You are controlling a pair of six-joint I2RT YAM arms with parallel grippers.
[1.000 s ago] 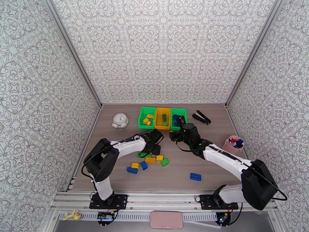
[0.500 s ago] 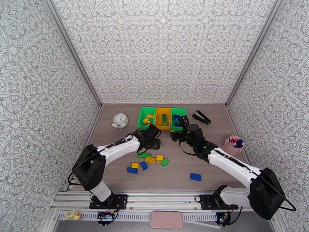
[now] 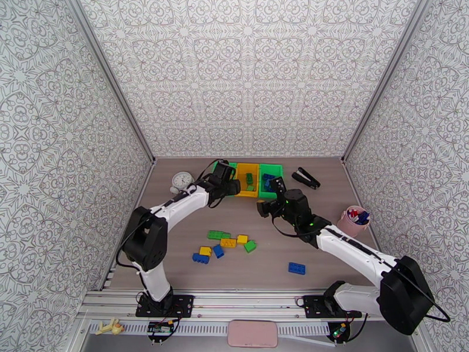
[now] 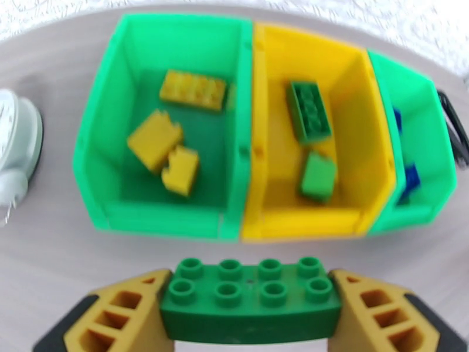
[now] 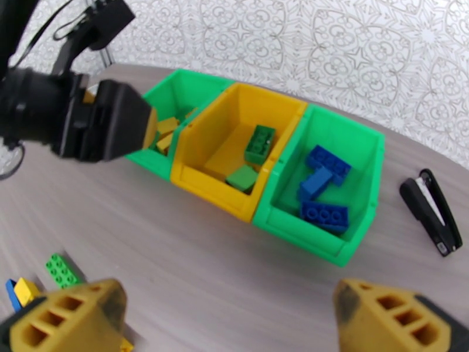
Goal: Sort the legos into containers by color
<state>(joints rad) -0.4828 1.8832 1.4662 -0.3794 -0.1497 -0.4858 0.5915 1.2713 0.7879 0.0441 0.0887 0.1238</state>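
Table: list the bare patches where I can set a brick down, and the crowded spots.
Bare: the middle strip between the bins and the loose brick cluster; the near strip between that cluster and the lone blue brick. Crowded: the bins' front, under both arms' jaws, and the cluster itself.

A robot lab's test booth: patterned panels (image 3: 252, 71) are walling in a wood-look bench (image 3: 264, 253), and an aluminium rail (image 3: 252, 300) is running along its near edge.
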